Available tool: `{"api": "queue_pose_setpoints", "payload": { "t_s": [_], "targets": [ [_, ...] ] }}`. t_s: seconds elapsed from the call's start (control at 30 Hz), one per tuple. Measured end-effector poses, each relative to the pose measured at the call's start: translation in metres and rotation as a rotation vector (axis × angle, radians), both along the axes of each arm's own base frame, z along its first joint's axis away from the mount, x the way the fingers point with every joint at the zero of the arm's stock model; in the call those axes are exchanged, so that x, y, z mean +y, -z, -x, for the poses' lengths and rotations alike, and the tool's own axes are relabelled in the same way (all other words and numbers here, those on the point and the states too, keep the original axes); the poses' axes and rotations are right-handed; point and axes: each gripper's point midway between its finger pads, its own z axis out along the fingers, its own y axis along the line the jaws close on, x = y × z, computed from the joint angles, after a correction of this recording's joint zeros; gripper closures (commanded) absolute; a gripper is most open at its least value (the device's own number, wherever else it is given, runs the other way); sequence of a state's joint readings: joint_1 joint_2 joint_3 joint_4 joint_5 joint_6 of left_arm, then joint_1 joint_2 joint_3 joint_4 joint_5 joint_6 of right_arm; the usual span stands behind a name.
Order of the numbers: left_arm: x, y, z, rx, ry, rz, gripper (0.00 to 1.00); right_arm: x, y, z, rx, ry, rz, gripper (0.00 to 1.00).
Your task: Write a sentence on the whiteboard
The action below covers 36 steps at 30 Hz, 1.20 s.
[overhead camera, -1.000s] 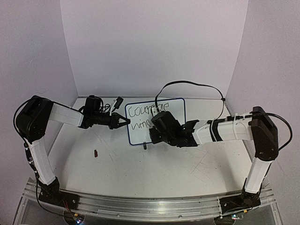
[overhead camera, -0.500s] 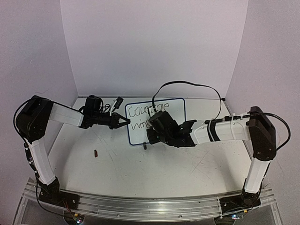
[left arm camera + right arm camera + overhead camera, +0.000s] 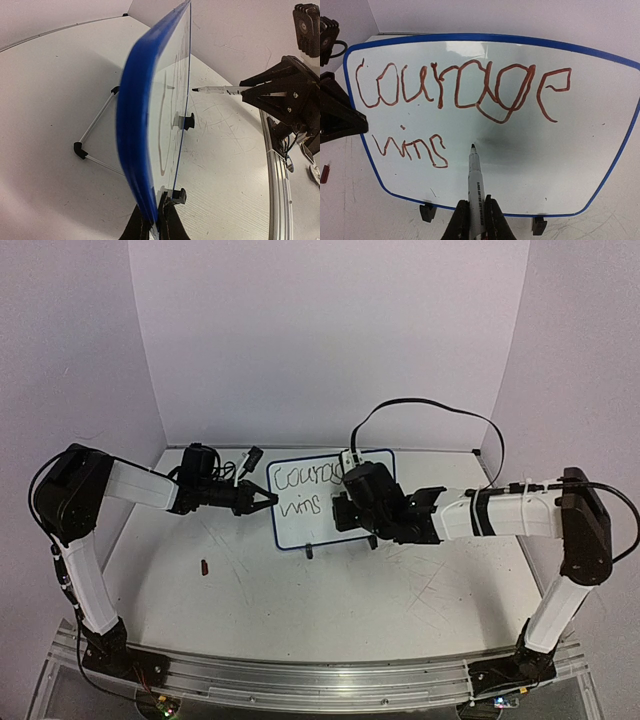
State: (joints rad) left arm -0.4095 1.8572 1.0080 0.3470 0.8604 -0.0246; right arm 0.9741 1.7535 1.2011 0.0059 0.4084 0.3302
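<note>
Your right pincer [image 3: 475, 207], clamped on the marker [image 3: 474, 175], points its tip at the whiteboard [image 3: 590, 150] just ahead, right of "wins" in the sentence [image 3: 455, 92]; pushing hard could twist the board from the left pincer [image 3: 156, 225] pinching its edge.

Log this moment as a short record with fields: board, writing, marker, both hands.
board: whiteboard, blue frame, upright on black feet
writing: "Courage" on top, "wins" below it, reddish-brown
marker: marker points at the board, tip just right of "wins"; contact unclear
right hand: right hand shut on marker
left hand: left hand shut on whiteboard's side edge
</note>
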Motion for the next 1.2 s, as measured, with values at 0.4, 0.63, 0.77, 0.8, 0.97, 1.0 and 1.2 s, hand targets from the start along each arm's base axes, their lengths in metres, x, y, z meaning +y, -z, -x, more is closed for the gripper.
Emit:
{"api": "queue_pose_setpoints", "payload": {
  "t_s": [0.4, 0.63, 0.77, 0.8, 0.97, 1.0, 1.2],
  "targets": [
    [0.0, 0.0, 0.0, 0.0, 0.0, 0.0, 1.0, -0.005, 0.001, -0.005, 0.002, 0.014, 0.002, 1.0],
    [0.0, 0.0, 0.0, 0.0, 0.0, 0.0, 1.0, -0.004, 0.01, -0.005, 0.012, 0.006, 0.02, 1.0],
    [0.0, 0.0, 0.0, 0.0, 0.0, 0.0, 1.0, -0.004, 0.012, -0.005, 0.015, 0.006, 0.024, 1.0],
    [0.0, 0.0, 0.0, 0.0, 0.0, 0.0, 1.0, -0.004, 0.013, -0.006, 0.015, 0.007, 0.025, 1.0],
    [0.0, 0.0, 0.0, 0.003, 0.0, -0.002, 1.0, -0.003, 0.018, -0.006, 0.021, 0.005, 0.038, 1.0],
    [0.0, 0.0, 0.0, 0.003, -0.001, -0.002, 1.0, -0.002, 0.019, -0.006, 0.021, 0.002, 0.041, 1.0],
    [0.0, 0.0, 0.0, 0.006, -0.002, -0.005, 1.0, 0.002, 0.018, -0.006, 0.021, -0.013, 0.041, 1.0]
  ]
}}
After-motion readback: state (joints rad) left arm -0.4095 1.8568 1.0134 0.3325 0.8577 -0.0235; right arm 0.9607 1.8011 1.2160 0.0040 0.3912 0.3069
